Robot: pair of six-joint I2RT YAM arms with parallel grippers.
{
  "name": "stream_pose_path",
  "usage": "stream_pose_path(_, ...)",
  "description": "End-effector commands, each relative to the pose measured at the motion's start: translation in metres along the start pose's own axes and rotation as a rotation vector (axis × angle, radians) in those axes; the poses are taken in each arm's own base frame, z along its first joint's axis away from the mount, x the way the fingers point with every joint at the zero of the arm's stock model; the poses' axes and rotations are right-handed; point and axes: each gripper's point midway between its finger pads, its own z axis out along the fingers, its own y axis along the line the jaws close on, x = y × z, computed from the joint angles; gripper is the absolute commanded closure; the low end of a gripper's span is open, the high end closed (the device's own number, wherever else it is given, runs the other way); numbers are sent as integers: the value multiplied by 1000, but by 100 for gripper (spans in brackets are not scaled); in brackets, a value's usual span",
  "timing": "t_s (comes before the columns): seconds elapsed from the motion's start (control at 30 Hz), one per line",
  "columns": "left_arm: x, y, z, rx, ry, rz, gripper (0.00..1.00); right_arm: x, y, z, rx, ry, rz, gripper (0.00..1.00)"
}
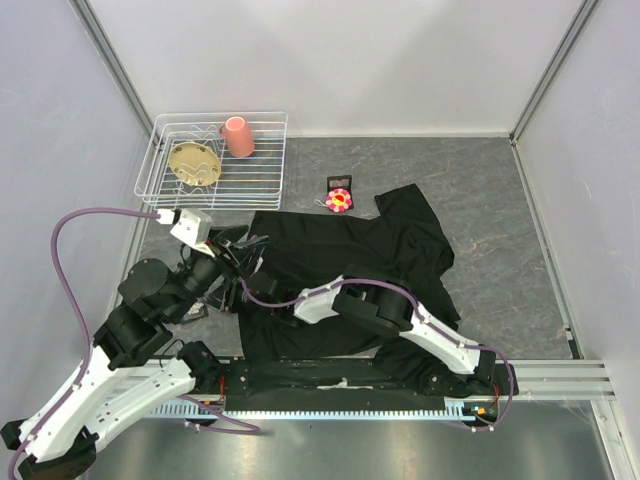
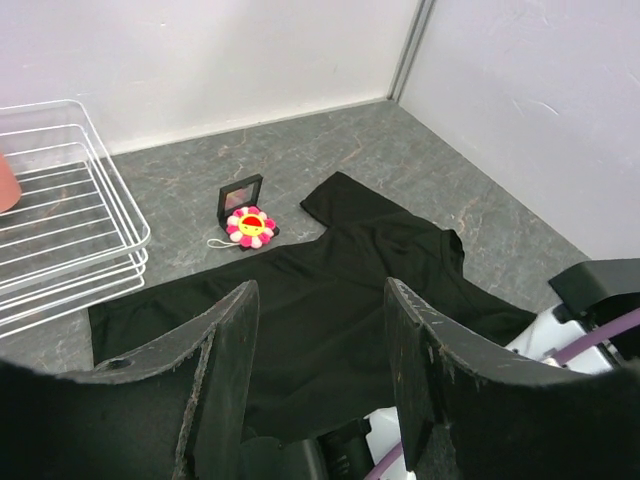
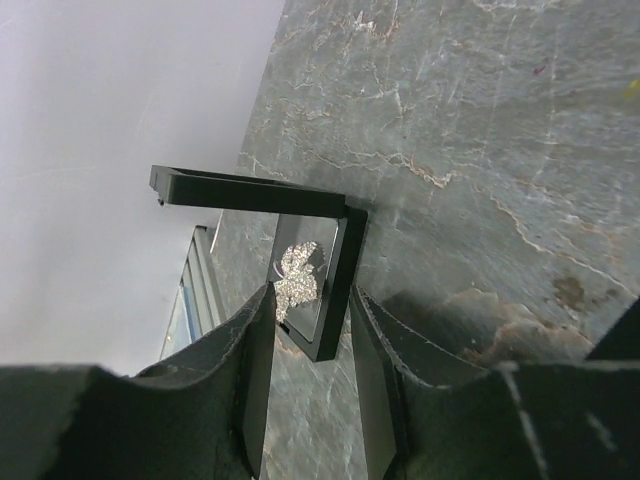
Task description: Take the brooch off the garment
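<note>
The black shirt [image 1: 340,250] lies spread on the grey table and also shows in the left wrist view [image 2: 340,255]. No brooch shows on its cloth. A sparkling silver brooch [image 3: 298,275] sits inside an open black frame case [image 3: 335,300] on bare table. My right gripper [image 3: 312,292] is open by a narrow gap just over that case, fingertips either side of its lower corner. The right arm [image 1: 320,302] reaches left across the shirt, and its fingers are hidden there. My left gripper [image 2: 322,290] is partly open and empty, above the shirt's left part [image 1: 232,262].
A pink and yellow flower charm [image 1: 339,200] lies on a second small black case on the table beyond the shirt. Both show in the left wrist view [image 2: 250,226] [image 2: 240,195]. A white wire rack [image 1: 160,170] at back left holds a pink cup [image 1: 238,136] and a tan dish [image 1: 195,162].
</note>
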Motion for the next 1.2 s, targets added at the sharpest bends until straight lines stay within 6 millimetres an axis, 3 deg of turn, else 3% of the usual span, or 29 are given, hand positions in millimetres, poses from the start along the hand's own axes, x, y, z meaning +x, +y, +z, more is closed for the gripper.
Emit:
stream_pose_path(0.0,-19,12,-8,-89,-61,-91,40,-32,42,-17,-16,-61,-60,56)
stream_pose_path(0.07,-22,17,-12,-120,-66,-103,40,-44,56,-27,-11,-85,-93,56)
stream_pose_path(0.13,-25,24,-15,-162,-73,-131,38,-44,50,-38,42,-71,-127,55)
stream_pose_path(0.17,-21,25,-15,-167,-56,-136,38,-54,66,-46,37,-86,-145,55)
stream_pose_path(0.2,-20,25,-16,-172,-55,-160,38,-52,51,-54,117,-60,-193,55)
stream_pose_path(0.23,-19,24,-16,-172,-50,-174,38,-56,50,-61,156,-55,-219,55)
stream_pose_path(0.27,-17,22,-17,-168,-42,-204,37,-67,62,-71,172,-60,-242,55)
stream_pose_path(0.3,-13,22,-17,-166,-39,-221,36,-63,44,-83,281,-9,-315,55)
stream_pose_path(0.33,-11,21,-18,-166,-34,-240,36,-74,53,-96,315,-9,-343,55)
stream_pose_path(0.37,-9,20,-19,-164,-26,-272,35,-77,41,-110,389,5,-376,55)
stream_pose_path(0.4,-7,19,-20,-163,-25,-286,34,-77,15,-134,519,46,-444,55)
stream_pose_path(0.43,-10,19,-23,-158,-35,-299,34,-90,24,-155,540,30,-476,55)
stream_pose_path(0.47,-11,19,-26,-156,-43,-310,33,-94,16,-172,587,31,-505,56)
stream_pose_path(0.5,-13,19,-28,-156,-51,-312,33,-86,-13,-202,673,75,-544,56)
stream_pose_path(0.53,-18,20,-34,-150,-72,-315,33,-109,-3,-227,699,4,-580,55)
stream_pose_path(0.57,-20,22,-36,-159,-86,-308,32,-105,-24,-253,758,27,-613,56)
stream_pose_path(0.6,-23,24,-39,-164,-100,-308,32,-110,-30,-276,809,29,-643,56)
stream_pose_path(0.63,-28,26,-45,-166,-123,-311,32,-130,-17,-301,822,-45,-658,56)
stream_pose_path(0.67,-30,27,-48,-169,-135,-306,32,-131,-30,-325,872,-43,-683,55)
stream_pose_path(0.7,-34,27,-50,-165,-146,-306,32,-142,-22,-356,892,-71,-686,55)
stream_pose_path(0.77,-38,25,-53,-151,-157,-300,31,-157,-25,-402,988,-107,-706,55)
stream_pose_path(0.9,-47,18,-54,-111,-158,-279,30,-201,29,-465,923,-282,-652,48)
stream_pose_path(1.0,-58,11,-53,-80,-161,-275,29,-234,84,-508,748,-455,-548,41)
stream_pose_path(1.03,-61,8,-53,-69,-166,-278,29,-239,94,-514,704,-477,-537,39)
stream_pose_path(1.07,-64,4,-53,-46,-167,-278,29,-245,106,-519,663,-497,-555,28)
stream_pose_path(1.17,-69,-7,-47,6,-168,-277,29,-260,120,-539,648,-554,-577,22)
